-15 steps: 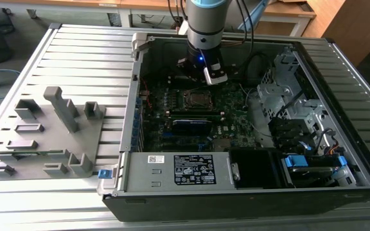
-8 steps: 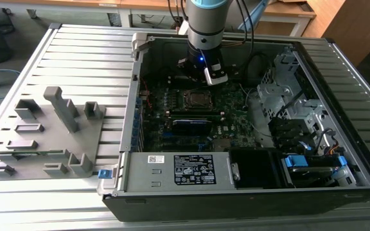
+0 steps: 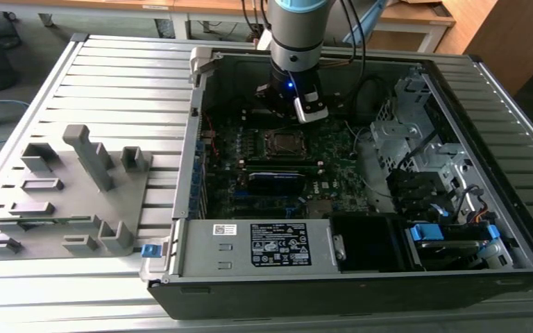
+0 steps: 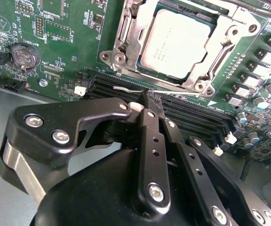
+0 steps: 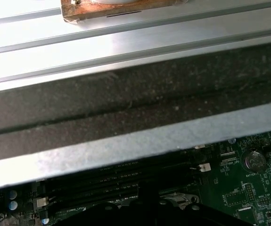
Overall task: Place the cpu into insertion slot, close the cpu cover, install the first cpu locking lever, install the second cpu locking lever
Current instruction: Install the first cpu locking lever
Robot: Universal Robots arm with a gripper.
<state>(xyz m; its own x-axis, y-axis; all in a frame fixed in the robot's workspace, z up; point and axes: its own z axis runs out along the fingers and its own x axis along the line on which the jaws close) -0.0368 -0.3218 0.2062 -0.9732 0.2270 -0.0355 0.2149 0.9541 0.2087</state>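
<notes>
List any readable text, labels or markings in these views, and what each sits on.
No text here can be quoted reliably.
On the power supply box, the white label: print too small to read.
On the cpu, top face: faint marking, illegible.
On the motherboard, white lettering by the coin cell battery: too small to trust.

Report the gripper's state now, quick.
Gripper: shut, holding nothing, its tips over the memory slots beside the cpu, which sits in the insertion slot.
</notes>
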